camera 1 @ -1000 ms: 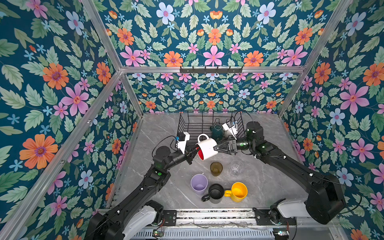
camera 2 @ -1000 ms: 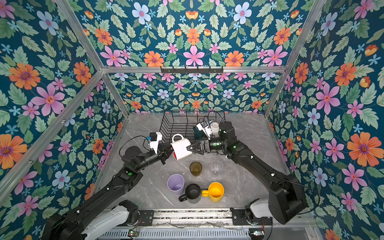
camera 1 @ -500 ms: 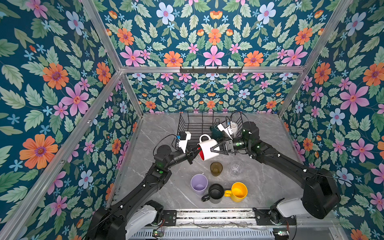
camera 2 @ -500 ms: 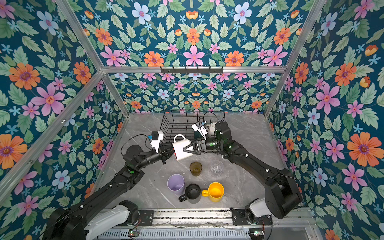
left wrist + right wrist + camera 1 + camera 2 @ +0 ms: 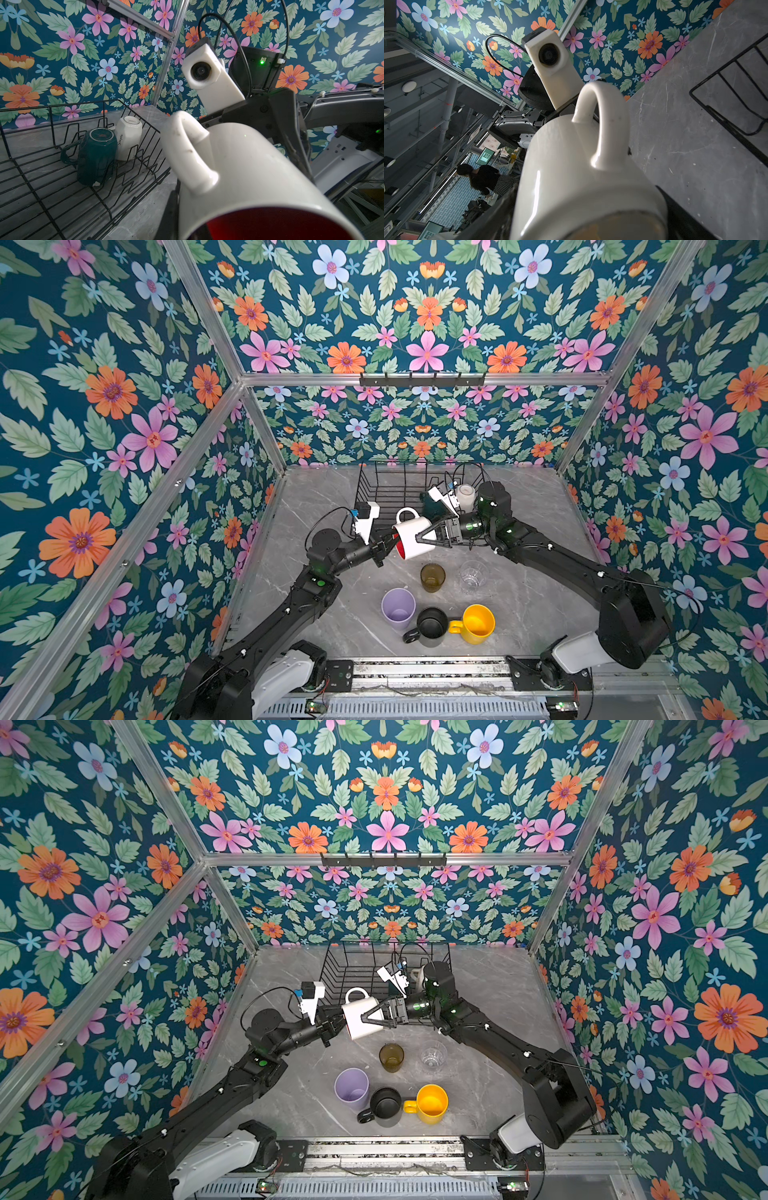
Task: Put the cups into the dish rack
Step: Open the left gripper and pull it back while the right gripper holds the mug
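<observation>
First, the front row on the table [image 5: 324,506]: lilac tumbler [image 5: 398,608], black mug [image 5: 432,624] and yellow mug [image 5: 478,623] stand upright, close together. Just behind them stand the amber glass [image 5: 432,577] and the clear glass [image 5: 472,576], slightly apart.

Farther back, the white mug [image 5: 413,537] lies on its side in the air, handle up, just in front of the dish rack [image 5: 374,489]. The left gripper [image 5: 388,542] is clenched on the rim at the red mouth. The right gripper [image 5: 419,540] is spread wide, one finger on either side of the mug's base. Whether its pads press the mug cannot be told.

Inside the rack, at its right end, the dark-green mug [image 5: 97,153] and the cream mug [image 5: 127,141] sit mouth down, side by side.
</observation>
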Tool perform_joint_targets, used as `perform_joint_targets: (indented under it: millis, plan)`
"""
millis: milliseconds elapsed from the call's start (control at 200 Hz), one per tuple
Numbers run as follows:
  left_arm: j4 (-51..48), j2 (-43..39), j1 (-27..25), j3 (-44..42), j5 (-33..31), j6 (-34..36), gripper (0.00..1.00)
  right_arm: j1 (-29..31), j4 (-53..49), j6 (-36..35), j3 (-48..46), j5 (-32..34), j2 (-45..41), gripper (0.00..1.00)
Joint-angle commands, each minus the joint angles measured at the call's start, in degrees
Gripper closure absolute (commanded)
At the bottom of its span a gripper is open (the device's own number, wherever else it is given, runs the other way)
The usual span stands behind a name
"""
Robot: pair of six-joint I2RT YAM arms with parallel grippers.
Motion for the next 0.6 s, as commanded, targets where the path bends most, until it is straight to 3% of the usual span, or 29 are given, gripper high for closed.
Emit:
perform_joint_targets:
  millis: [0, 275, 595]
  plan:
    - [7.67, -0.13, -0.33, 0.74, 2.37, -1.11, 1.0, 1.25, -0.47, -0.18, 0.46, 2.1, 0.87, 0.06]
    - [7.63, -0.26, -0.08, 0.77, 2.33, -1.28, 1.0, 1.43, -2.66, -1.1, 1.14, 3.3, 0.8, 0.13]
    - [7.55, -0.04, 0.11, 1.1, 2.14, -1.45, 1.0, 1.41, -5.87, -2.7, 1.55, 4.54, 0.97, 0.46]
